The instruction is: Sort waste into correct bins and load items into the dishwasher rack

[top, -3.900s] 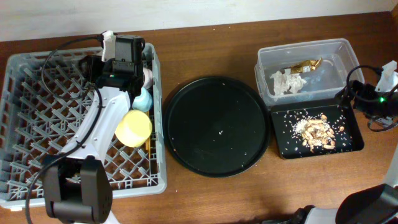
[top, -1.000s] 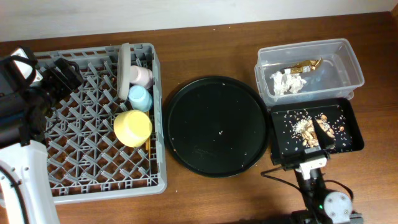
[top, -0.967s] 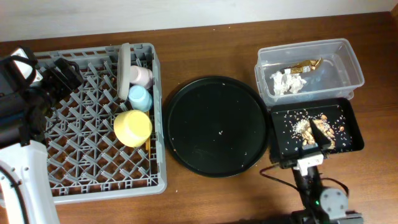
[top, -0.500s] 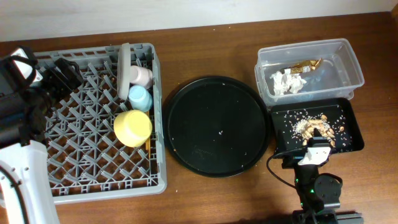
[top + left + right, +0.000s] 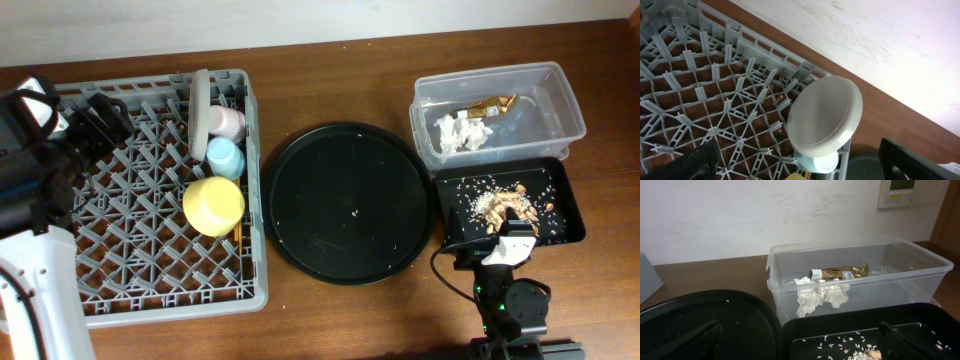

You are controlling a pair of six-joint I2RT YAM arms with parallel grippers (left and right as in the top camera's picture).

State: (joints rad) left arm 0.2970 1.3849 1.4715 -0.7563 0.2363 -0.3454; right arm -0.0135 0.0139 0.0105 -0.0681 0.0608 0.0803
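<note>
Seen from overhead, the dishwasher rack [image 5: 60,250] fills the left end of the bench. Along its right wall stands the white plate [image 5: 201,105], set on edge between the pegs, which hold it upright. Next to it come the pink cup [image 5: 229,122], the light-blue cup [image 5: 226,157] and the yellow bowl [image 5: 214,205]. A thin wooden piece just beside the bowl is probably the chopsticks [image 5: 239,231].

The round black tray [image 5: 320,180] in the middle carries only a few grains. At the far right corner the clear tub [image 5: 560,100] holds the paper napkin [image 5: 458,131] and the gold wrapper [image 5: 490,104], so the dry waste is together. The black rectangular tray [image 5: 565,230], just beside the tub on the near side, holds the rice and food scraps [image 5: 505,205].

The left gripper [image 5: 110,113] hangs over the far left part of the rack. The right gripper [image 5: 513,225] is over the near edge of the black rectangular tray.

In the left wrist view, the fingers [image 5: 700,162] are wide apart with nothing between them. They face the back of the plate.

In the right wrist view, the fingers [image 5: 695,340] are also spread and empty, low before the tub.

The sorting and the loading look nearly complete.
</note>
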